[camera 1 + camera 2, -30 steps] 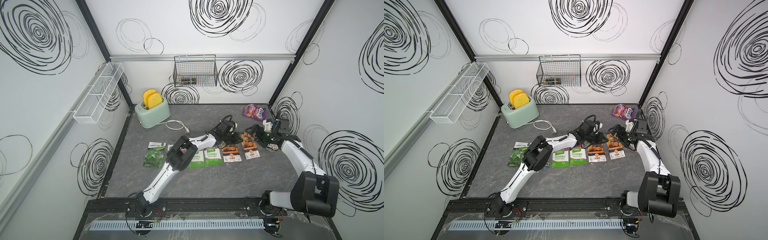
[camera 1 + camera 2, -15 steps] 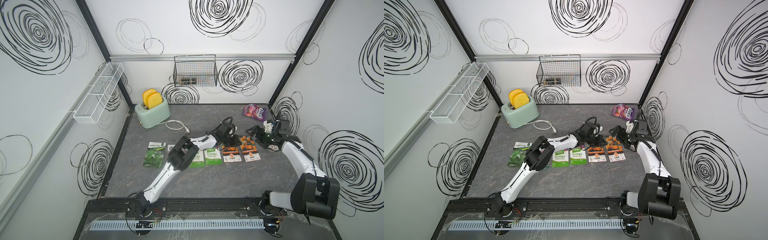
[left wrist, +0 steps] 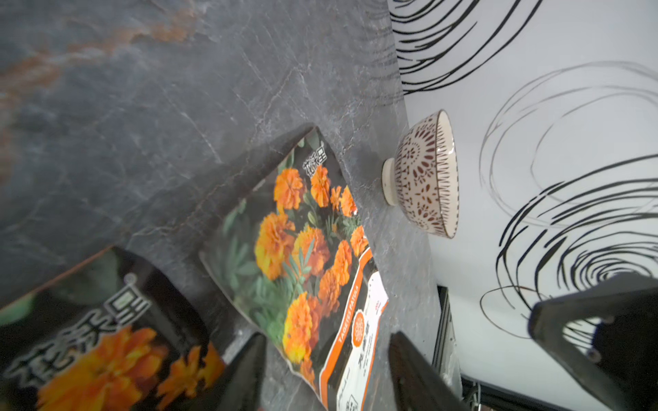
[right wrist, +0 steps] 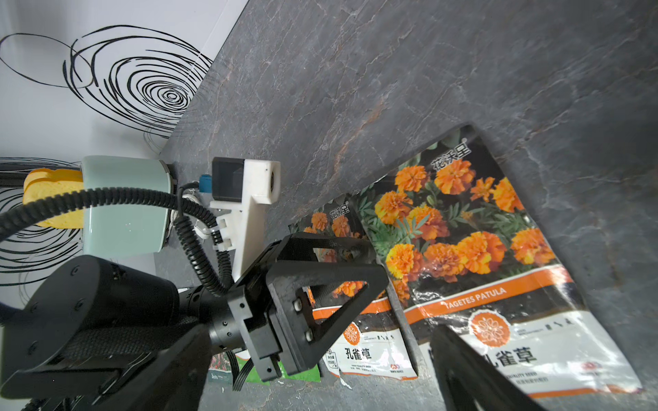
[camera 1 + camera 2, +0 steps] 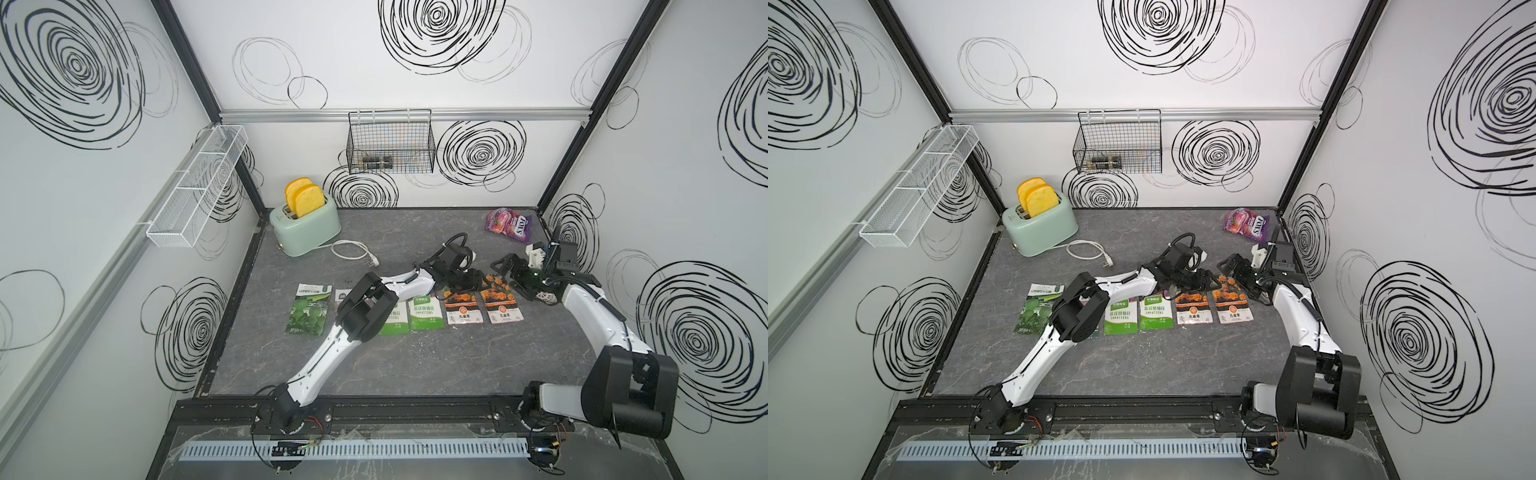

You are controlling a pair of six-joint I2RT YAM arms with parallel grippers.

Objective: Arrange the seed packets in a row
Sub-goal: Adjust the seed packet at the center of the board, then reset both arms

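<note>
In both top views we see six flat seed packets lying in a row across the dark grey stone-patterned table (image 5: 415,374). From the robot's left they run:
- a dark green leafy packet (image 5: 309,309)
- a pink flower-field packet (image 5: 341,296), mostly hidden under the left arm's elbow
- a green-and-white IMPATIENS packet (image 5: 395,324)
- a second IMPATIENS packet (image 5: 424,313)
- an orange marigold packet (image 5: 464,309)
- a second marigold packet (image 5: 503,307)

The black left tool (image 5: 478,284) hangs over the far ends of the two marigold packets. The black right tool (image 5: 509,272) is just beside it. A puffy purple-pink candy bag (image 5: 509,222) lies well apart, near the far right corner. A mint-green toaster (image 5: 305,232) holding yellow toast slices stands at the far left.

In the left wrist view we see the left tool's fingers (image 3: 245,373) parted and gripping nothing. The second marigold packet lies flat on the table with one edge between them. A brown-and-cream patterned bowl (image 3: 423,174) stands near that packet, by the white wall.

In the right wrist view we see both marigold packets flat, side by side and close together. The left tool's triangular fingers are above the first one. The right tool's own fingers (image 4: 463,373) are spread wide and hold nothing.
</note>
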